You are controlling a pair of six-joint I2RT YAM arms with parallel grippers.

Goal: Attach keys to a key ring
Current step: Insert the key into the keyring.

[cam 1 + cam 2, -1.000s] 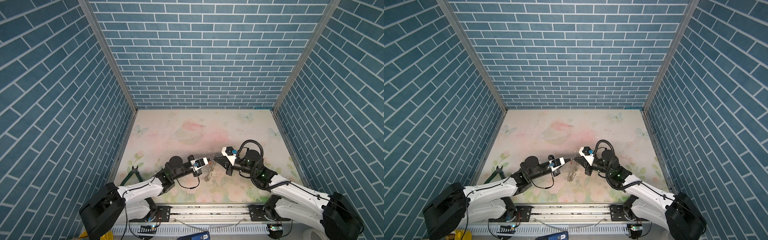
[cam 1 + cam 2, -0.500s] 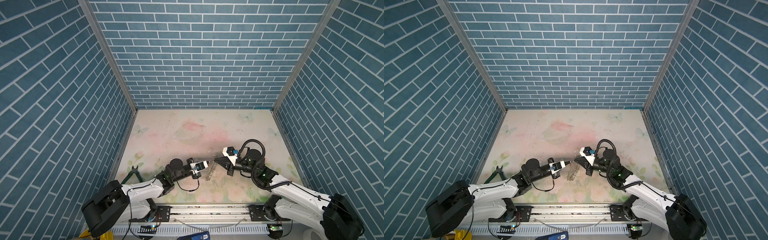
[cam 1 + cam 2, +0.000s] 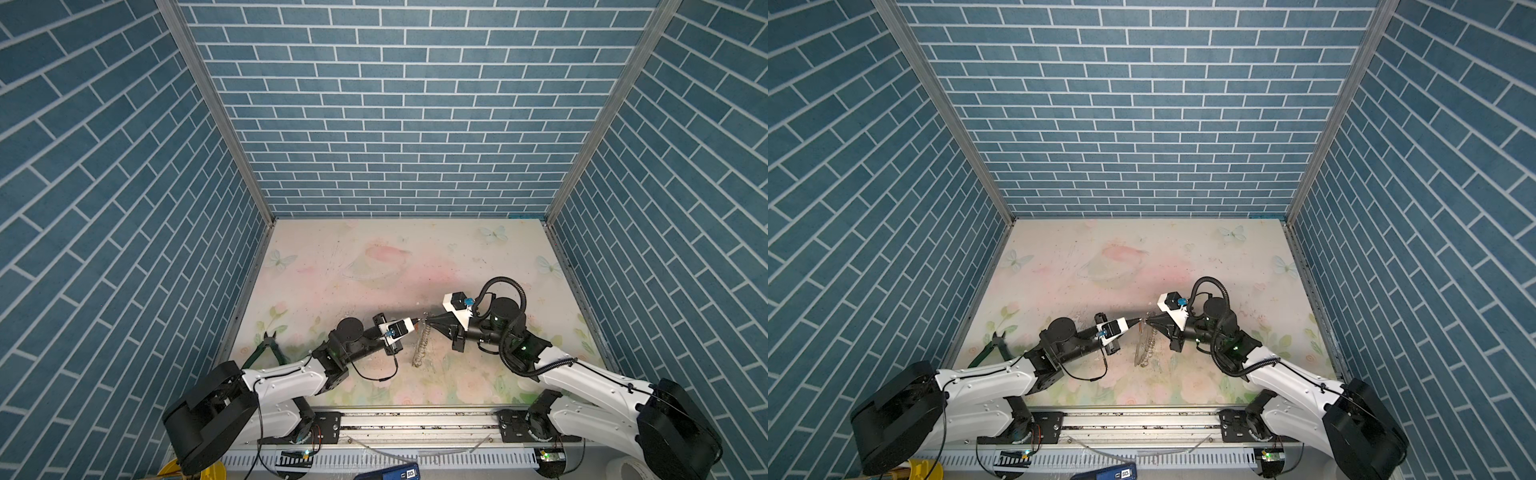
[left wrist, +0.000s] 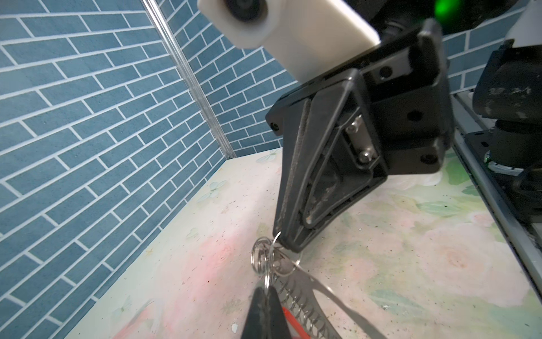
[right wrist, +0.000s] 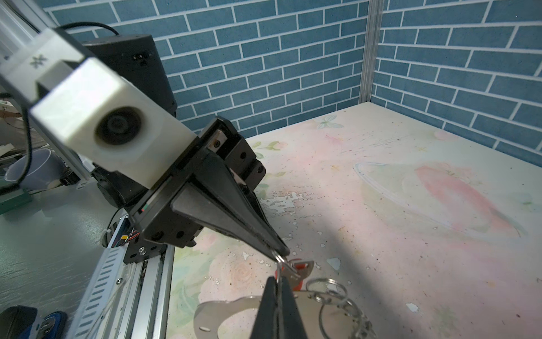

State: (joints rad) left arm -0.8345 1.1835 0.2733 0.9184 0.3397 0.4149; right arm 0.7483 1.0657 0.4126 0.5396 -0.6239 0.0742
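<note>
In both top views my left gripper (image 3: 419, 321) and right gripper (image 3: 428, 320) meet tip to tip above the table's front middle. The key ring (image 3: 420, 351) hangs below them, a flat metal hoop (image 4: 337, 296) fringed with several small silver rings (image 5: 331, 290). In the left wrist view my left gripper (image 4: 265, 289) is shut on a small silver ring. In the right wrist view my right gripper (image 5: 277, 280) is shut on a thin silver ring. The orange-red key tag (image 5: 296, 265) hangs just past the tips and is half hidden; it also shows as a red strip (image 4: 293, 320).
Green-handled pliers (image 3: 266, 353) lie near the left wall, behind my left arm. A metal rail (image 3: 415, 419) runs along the table's front edge. Blue brick walls close in the left, right and back sides. The left arm's black cable (image 3: 374, 376) loops down near the table.
Both grippers shifted only slightly. Their tips stay together with the key ring hanging beneath them.
</note>
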